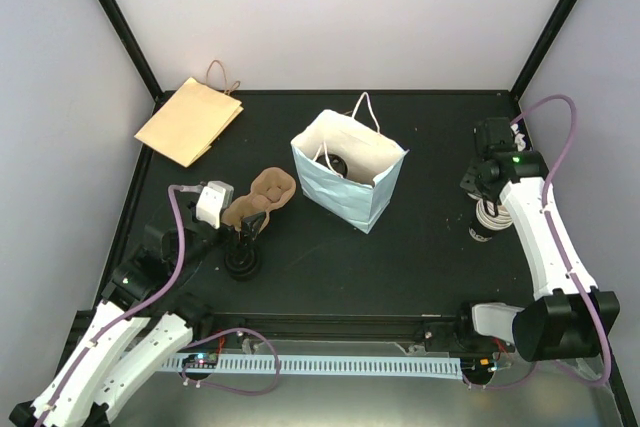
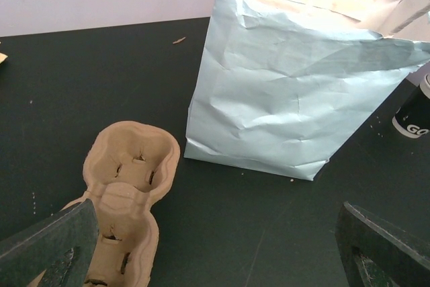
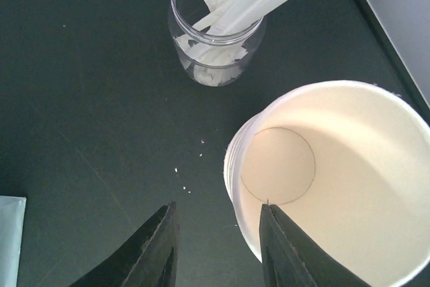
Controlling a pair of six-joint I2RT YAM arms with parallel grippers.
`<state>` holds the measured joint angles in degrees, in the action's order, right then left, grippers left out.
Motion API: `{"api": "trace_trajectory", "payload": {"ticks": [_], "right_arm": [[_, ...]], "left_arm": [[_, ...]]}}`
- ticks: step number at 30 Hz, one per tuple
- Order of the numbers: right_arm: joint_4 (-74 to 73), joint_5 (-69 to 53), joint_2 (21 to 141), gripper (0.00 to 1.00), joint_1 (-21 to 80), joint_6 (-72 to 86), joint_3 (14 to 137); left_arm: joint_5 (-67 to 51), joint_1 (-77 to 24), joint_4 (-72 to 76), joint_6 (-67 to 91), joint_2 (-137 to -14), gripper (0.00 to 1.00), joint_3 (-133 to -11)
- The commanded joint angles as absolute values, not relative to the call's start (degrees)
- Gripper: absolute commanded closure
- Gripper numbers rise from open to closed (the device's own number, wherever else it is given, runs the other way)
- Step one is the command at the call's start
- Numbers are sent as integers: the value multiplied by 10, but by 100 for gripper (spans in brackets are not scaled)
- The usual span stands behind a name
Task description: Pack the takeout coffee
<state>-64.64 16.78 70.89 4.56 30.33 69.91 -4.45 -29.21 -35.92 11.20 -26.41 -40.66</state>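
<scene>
My right gripper hangs over a nested stack of lidless white cups. It is open and straddles the top cup's rim: one finger lies over the inside, and the other stands outside, a gap away from the wall. From above, this gripper sits at the right over the stack. My left gripper is wide open and holds nothing, beside a brown pulp cup carrier. A dark round shape shows inside the pale blue paper bag; I cannot tell whether it is the takeout coffee.
A glass jar of white wrapped sticks stands just beyond the cup stack. A flat brown paper bag lies at the back left. The blue bag stands upright and open-topped mid-table, to the right of the carrier.
</scene>
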Motion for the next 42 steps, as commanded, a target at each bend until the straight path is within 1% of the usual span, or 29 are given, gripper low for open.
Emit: {"api": "trace_trajectory", "payload": {"ticks": [1,14,15,18,19,21,25,28,42], "right_arm": [[-620,177,715,64,40,318,681],[-612,194,726,66,37,329,664],[-610,193,726,70,37,330,661],[-610,195,722,73,36,333,657],[-611,198,721,76,37,334,658],[-614,202,717,79,37,332,661],[-628,212,715,89,37,331,674],[-636,219,713,93,37,328,684],[-691,227,734,93,38,324,746]], "left_arm": [[-54,-290,-343,105,-268,1,-406],[-54,-291,-344,103,-269,1,-406],[-53,-291,-344,103,-269,1,-406],[-53,-291,-345,103,-269,1,-406],[-53,-291,-345,103,-270,1,-406],[-54,-290,-345,104,-269,1,-406],[-55,-291,-344,104,-271,1,-405],[-56,-291,-344,104,-272,1,-405],[-57,-291,-343,103,-272,1,-405]]}}
